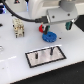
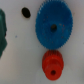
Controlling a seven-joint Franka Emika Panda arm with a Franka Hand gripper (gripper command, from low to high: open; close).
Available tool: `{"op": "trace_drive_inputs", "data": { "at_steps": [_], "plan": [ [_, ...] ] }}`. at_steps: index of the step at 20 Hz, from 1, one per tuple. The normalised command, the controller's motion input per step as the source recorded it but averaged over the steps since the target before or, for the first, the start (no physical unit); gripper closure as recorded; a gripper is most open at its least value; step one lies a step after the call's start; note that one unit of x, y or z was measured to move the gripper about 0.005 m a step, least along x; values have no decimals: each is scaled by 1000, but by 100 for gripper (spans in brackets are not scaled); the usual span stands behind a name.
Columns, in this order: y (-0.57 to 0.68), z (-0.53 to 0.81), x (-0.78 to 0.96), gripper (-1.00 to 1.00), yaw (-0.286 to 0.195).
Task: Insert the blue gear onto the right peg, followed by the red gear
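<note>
On the white bench [image 1: 15,55], the blue gear [image 1: 48,36] lies flat with the red gear [image 1: 42,28] touching its rim, both under the arm. From the exterior view alone, a light base plate with a dark border and two upright pegs [image 1: 50,50] sits nearer the camera, well apart from the gears. From the wrist view alone, each gear's centre hole shows. Hand: above the gears, holding nothing; opening cannot be told.

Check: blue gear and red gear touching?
Cannot tell. Wrist view shows the red gear right against the blue gear, with no clear gap, but blur hides actual contact.
</note>
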Motion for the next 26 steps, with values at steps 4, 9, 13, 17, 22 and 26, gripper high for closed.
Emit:
{"op": "trace_drive_inputs", "data": {
  "at_steps": [4,9,13,17,22,26],
  "plan": [
    [-40,-442,-321,-100,0],
    [-86,-329,-289,-100,0],
    [0,0,-132,-100,0],
    [0,-16,-349,-100,0],
    [-27,-87,-313,-100,0],
    [-119,-203,-267,-100,0]
  ]
}}
